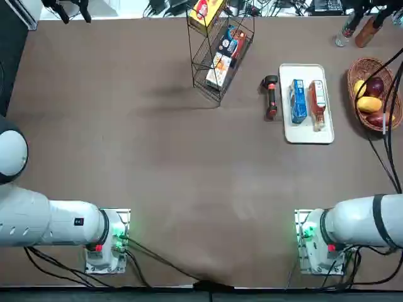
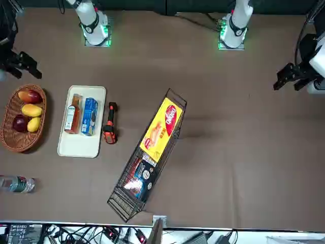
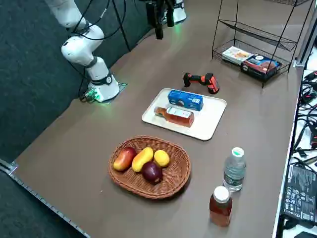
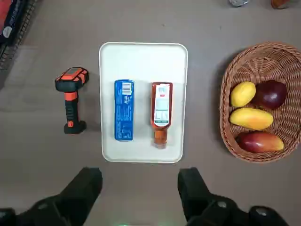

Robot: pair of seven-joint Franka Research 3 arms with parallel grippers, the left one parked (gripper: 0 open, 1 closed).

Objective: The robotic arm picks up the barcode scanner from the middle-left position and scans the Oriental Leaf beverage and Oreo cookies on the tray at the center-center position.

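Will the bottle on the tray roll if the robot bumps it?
Probably not: the bottle lies on its side and looks squarish, with flat sides. It may slide onto the tray's raised rim and stop there. Being full of liquid, it's likely heavyish.

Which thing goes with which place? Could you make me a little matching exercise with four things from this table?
1. barcode scanner
2. Oreo cookies
3. Oriental Leaf beverage
4. right end effector

A. on the tray, nearer the fruit basket
B. open, holding nothing
C. on the table beside the tray
D. on the tray, nearer the scanner

Pairs: 1-C, 2-D, 3-A, 4-B
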